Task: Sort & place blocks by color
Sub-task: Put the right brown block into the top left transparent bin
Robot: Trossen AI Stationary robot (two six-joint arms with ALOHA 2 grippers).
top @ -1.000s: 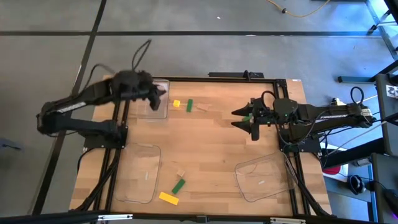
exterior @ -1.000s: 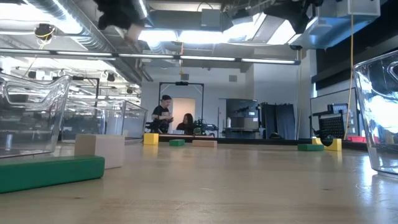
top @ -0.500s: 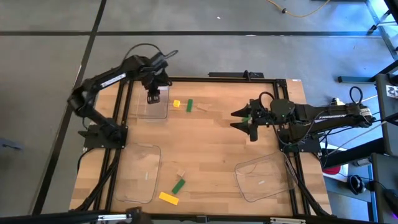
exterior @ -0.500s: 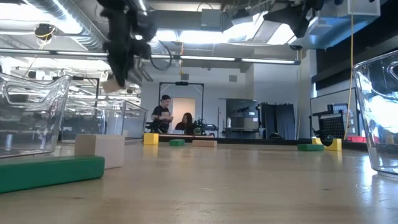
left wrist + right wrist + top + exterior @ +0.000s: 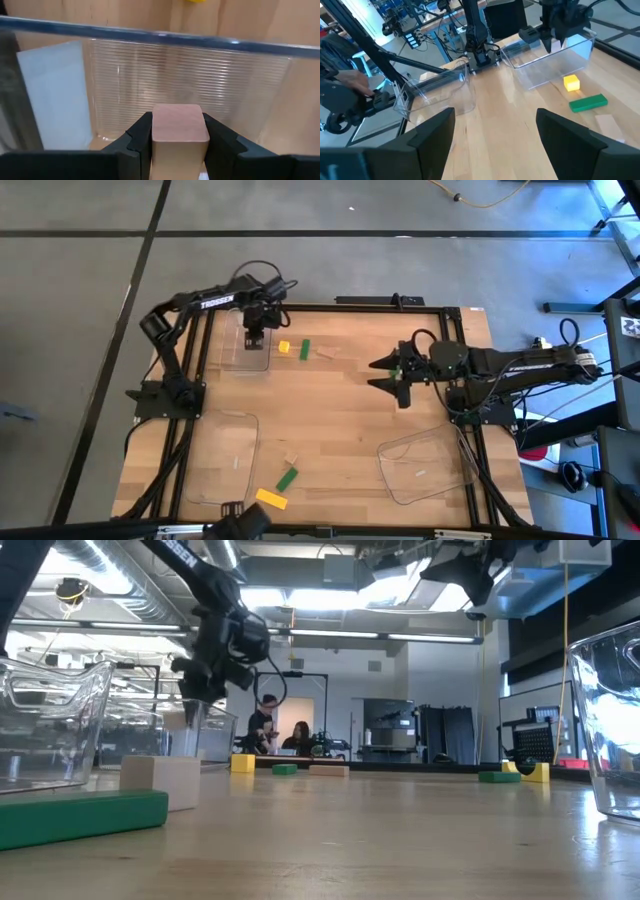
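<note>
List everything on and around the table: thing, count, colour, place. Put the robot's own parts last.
Clear plastic trays: three, see-through; far left, near left, near right of the table.
Small green rectangular blocks: three seen; one far centre beside the yellow cube, one near centre, one under the right gripper.
Small yellow blocks: three; a cube far centre, a flat one at the near edge, an arch beside the green block under the right gripper.
Tan wooden blocks: three; one far centre, one near centre, one held over the far left tray.
Wooden table: one, light wood.
People: two, in the room behind.
Left gripper: shut on a tan block.
Right gripper: open, right of centre.
</note>
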